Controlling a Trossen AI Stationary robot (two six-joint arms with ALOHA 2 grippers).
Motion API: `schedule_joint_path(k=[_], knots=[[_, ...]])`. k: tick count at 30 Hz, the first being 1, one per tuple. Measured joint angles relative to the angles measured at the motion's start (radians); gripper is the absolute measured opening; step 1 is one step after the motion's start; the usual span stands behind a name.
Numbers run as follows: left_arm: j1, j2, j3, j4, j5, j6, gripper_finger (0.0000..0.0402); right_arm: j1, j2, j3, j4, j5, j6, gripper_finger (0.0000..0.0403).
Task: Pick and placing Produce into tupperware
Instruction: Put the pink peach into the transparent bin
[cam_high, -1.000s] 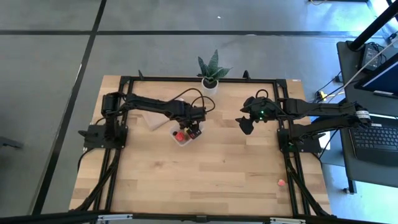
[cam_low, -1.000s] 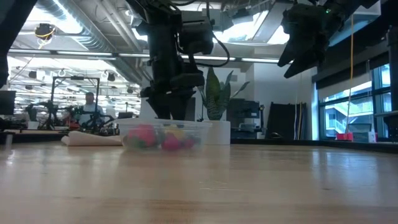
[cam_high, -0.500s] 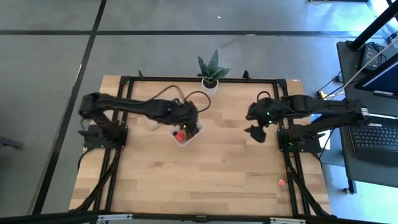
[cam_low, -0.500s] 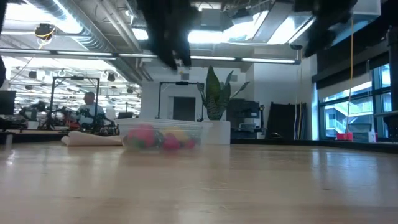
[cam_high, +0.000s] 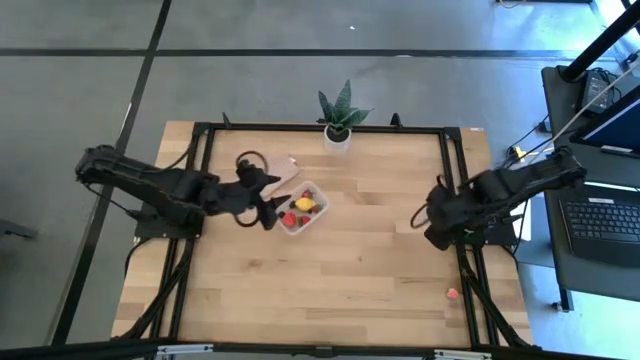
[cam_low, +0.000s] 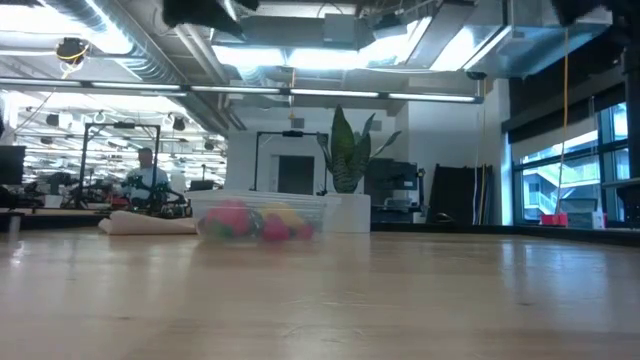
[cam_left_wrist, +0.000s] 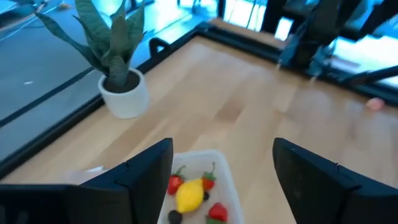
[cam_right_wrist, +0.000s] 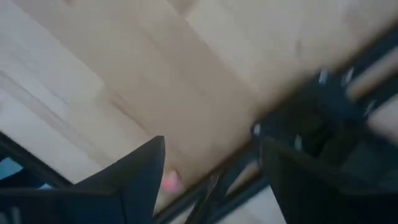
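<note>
The clear tupperware (cam_high: 302, 208) stands on the wooden table, holding a yellow lemon (cam_left_wrist: 190, 193), red strawberry-like pieces (cam_left_wrist: 176, 183) and a dark berry. It also shows in the low view (cam_low: 262, 220). One pink-red piece (cam_high: 452, 293) lies on the table near the right front corner; it shows in the right wrist view (cam_right_wrist: 171, 180). My left gripper (cam_high: 268, 208) is open and empty, just left of the tupperware and above it (cam_left_wrist: 222, 152). My right gripper (cam_high: 435, 225) is open and empty at the table's right edge (cam_right_wrist: 211, 149).
A potted green plant (cam_high: 340, 115) stands at the far edge. A flat tan piece (cam_high: 283, 170) lies behind the tupperware. A black frame (cam_high: 455, 200) runs around the table. A laptop (cam_high: 605, 225) sits beyond the right edge. A person shows far off in the room (cam_low: 145, 175).
My left gripper has drawn back from over the tupperware toward the table's left edge and risen to the top edge of the low view. My right gripper has gone toward the table's right and near edges and has left the low view.
</note>
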Motion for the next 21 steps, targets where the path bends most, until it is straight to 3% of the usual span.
schedule_joint_path(k=[5,9,14,21], knots=[[-0.034,-0.127,-0.202,0.161,0.003,-0.006,0.0266,0.121,0.047,-0.108,0.103,-0.147,0.199,0.0264],[-0.058,-0.192,-0.308,0.231,0.003,-0.039,0.0264,0.219,0.088,-0.22,0.279,-0.191,0.309,0.0264],[-0.079,-0.219,-0.357,0.237,0.013,-0.084,0.0268,0.358,0.11,-0.325,0.562,-0.171,0.444,0.0264],[-0.084,-0.219,-0.36,0.237,0.012,-0.081,0.0264,0.559,0.133,-0.372,0.591,-0.128,0.629,0.0264]])
